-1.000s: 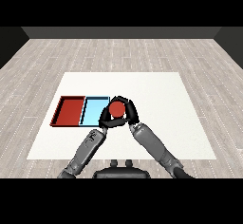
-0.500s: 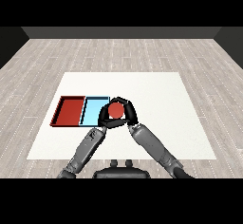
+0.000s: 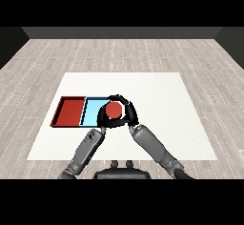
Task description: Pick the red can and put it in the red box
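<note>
The red can [image 3: 113, 109] is held above the right end of the light blue tray [image 3: 92, 112], and my right hand [image 3: 130, 115] is curled round it from the right and over its far side. My left hand [image 3: 101, 117] sits close against the can's left side with fingers curled round it, over the blue tray. The red tray [image 3: 71, 112] lies directly left of the blue one, with nothing in it. The two black hands overlap around the can, so the can's lower part is hidden.
Both trays lie side by side on the left half of the white table [image 3: 157, 100]. Grey wooden floor surrounds the table.
My left hand has carried the red can a little to the left, towards the trays. The right hand has stayed close beside it.
</note>
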Available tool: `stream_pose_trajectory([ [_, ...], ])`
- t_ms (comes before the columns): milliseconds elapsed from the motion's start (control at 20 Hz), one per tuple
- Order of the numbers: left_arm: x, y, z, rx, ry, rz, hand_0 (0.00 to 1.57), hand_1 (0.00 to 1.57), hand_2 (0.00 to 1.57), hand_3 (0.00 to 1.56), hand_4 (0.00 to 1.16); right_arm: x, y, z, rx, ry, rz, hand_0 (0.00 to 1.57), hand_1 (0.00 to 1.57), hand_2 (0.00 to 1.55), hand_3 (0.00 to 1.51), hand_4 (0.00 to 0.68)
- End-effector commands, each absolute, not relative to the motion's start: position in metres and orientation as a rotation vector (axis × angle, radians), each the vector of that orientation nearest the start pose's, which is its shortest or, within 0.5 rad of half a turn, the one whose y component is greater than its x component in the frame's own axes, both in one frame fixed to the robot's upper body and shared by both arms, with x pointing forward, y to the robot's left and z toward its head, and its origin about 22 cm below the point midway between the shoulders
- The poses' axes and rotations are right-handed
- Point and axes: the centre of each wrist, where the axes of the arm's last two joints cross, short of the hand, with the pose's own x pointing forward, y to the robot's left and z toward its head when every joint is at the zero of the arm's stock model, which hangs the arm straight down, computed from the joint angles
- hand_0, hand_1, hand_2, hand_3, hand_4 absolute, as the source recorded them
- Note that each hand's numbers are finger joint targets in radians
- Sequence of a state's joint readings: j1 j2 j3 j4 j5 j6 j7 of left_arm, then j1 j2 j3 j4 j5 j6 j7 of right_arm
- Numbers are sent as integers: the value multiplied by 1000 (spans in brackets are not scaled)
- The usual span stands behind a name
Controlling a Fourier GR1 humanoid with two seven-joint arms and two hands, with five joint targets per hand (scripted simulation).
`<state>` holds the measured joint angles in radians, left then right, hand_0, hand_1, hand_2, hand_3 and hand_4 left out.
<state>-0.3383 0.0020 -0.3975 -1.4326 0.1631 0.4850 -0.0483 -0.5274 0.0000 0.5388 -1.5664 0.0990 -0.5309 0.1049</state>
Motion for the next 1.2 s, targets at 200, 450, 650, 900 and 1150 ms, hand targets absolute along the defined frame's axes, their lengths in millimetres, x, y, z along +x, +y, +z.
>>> stream_pose_trajectory([
  [200,272,101,37,-109,-1780,23,1571,1571,1571,1492,1128,276,-62,105,59,-1969,292,0,0,0,0,0],
  [450,281,114,29,-56,-1773,1,1571,1571,1571,1500,1135,276,-77,131,50,-2026,195,0,0,0,0,0],
  [650,285,120,25,16,-1761,-14,1571,1571,1571,1499,1129,262,-108,129,83,-2042,114,0,0,0,0,0],
  [900,283,141,52,75,-1774,29,1571,1571,1570,1482,1122,251,-137,115,93,-2043,42,0,0,0,0,0],
  [1150,294,191,42,169,-1781,28,1571,1571,1571,1482,1123,233,-182,110,64,-2061,8,0,0,0,0,0],
])
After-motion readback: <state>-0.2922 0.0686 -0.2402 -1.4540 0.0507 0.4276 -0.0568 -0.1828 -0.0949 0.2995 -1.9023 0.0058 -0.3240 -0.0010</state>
